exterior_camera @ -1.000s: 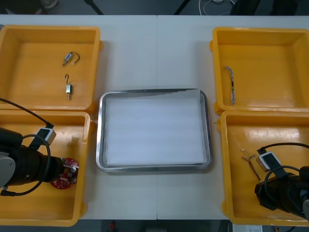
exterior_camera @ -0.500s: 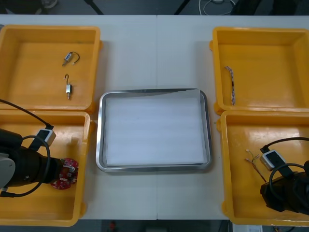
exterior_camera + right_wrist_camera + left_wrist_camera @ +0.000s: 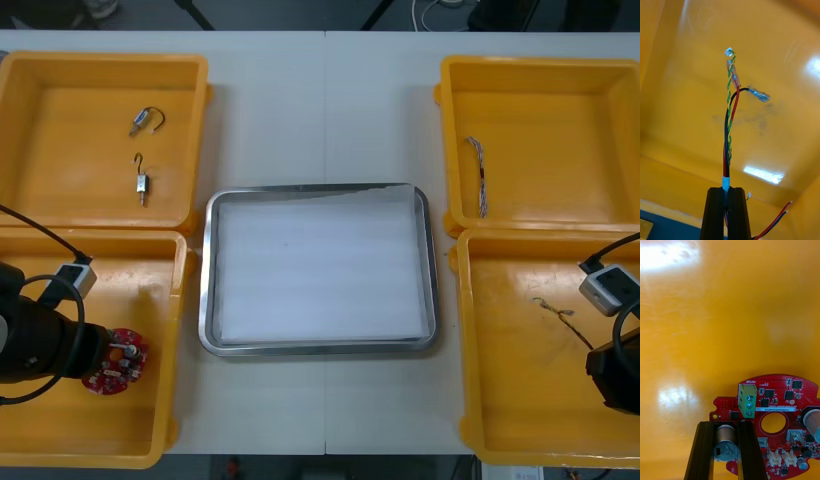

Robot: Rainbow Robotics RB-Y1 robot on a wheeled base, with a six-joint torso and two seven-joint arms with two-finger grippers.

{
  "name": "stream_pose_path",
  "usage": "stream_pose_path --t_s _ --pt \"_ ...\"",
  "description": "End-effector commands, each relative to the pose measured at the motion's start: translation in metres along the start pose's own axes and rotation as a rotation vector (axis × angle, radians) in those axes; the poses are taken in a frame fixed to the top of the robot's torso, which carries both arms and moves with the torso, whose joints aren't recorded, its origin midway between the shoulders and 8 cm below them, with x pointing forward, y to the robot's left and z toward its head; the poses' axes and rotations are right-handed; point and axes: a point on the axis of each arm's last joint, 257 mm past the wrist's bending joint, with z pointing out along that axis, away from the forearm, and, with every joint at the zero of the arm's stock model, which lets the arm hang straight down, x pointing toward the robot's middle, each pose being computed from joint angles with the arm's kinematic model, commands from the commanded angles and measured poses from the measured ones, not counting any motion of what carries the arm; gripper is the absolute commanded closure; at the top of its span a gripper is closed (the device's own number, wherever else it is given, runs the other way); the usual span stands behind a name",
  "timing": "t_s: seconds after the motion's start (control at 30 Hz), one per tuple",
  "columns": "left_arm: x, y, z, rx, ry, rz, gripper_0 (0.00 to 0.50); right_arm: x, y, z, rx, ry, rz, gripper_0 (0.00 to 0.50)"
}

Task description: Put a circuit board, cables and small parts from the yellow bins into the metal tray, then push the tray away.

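- Both arms have pulled back toward the side edges of the front view in the last second, and each took its pick along.
- The left hand (image 3: 726, 427) is pinching a small metal can on the board (image 3: 771, 405). The board has shifted left with it and now sits at lower left, inside the lower-left bin (image 3: 140, 420). I cannot tell whether it clears the bin floor.
- The right hand (image 3: 726, 191) is pressed tight on the cable (image 3: 730, 123), which rises straight from between the fingers. The arm has retreated to the right edge, dragging the cable right across the lower-right bin (image 3: 510, 400).
- Both grasps look secure, so the picking stage seems done for these two items. Each now needs lifting over its bin wall and carrying inward.
- The tray (image 3: 320, 348), at centre on the surface, holds nothing on its white inside.
- Two small parts (image 3: 146, 120) lie untouched in the upper-left bin, and a blue-white cable (image 3: 477, 175) in the upper-right one. The task is at an early stage, and the push comes last.
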Motion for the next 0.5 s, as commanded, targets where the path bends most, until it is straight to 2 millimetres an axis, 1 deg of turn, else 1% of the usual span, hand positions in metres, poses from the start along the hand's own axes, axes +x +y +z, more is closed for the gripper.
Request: stream_pose_path --t_s 0.03,0.2,0.27,0.3,0.37,0.43,0.5 --pt "-0.031 0.008 -0.041 0.011 -0.052 -0.048 0.500 -0.015 -0.027 -0.040 0.089 -0.029 -0.070 0.500" --pt "-0.042 0.014 -0.068 0.012 -0.051 -0.058 0.500 -0.035 -0.033 -0.058 0.092 -0.076 -0.103 0.500" --pt "-0.048 0.012 -0.082 0.019 -0.055 -0.067 0.500 -0.042 -0.035 -0.065 0.093 -0.095 -0.116 0.500" --pt "-0.050 0.010 -0.086 0.021 -0.056 -0.075 0.500 -0.043 -0.034 -0.065 0.093 -0.096 -0.120 0.500" --pt "-0.057 0.005 -0.097 0.020 -0.067 -0.094 0.500 -0.046 -0.035 -0.068 0.097 -0.102 -0.133 0.500" --pt "-0.064 -0.006 -0.112 0.014 -0.079 -0.099 0.500 -0.051 -0.035 -0.071 0.098 -0.111 -0.153 0.500" --pt "-0.069 -0.016 -0.119 0.017 -0.085 -0.088 0.500 -0.055 -0.032 -0.073 0.090 -0.119 -0.166 0.500"
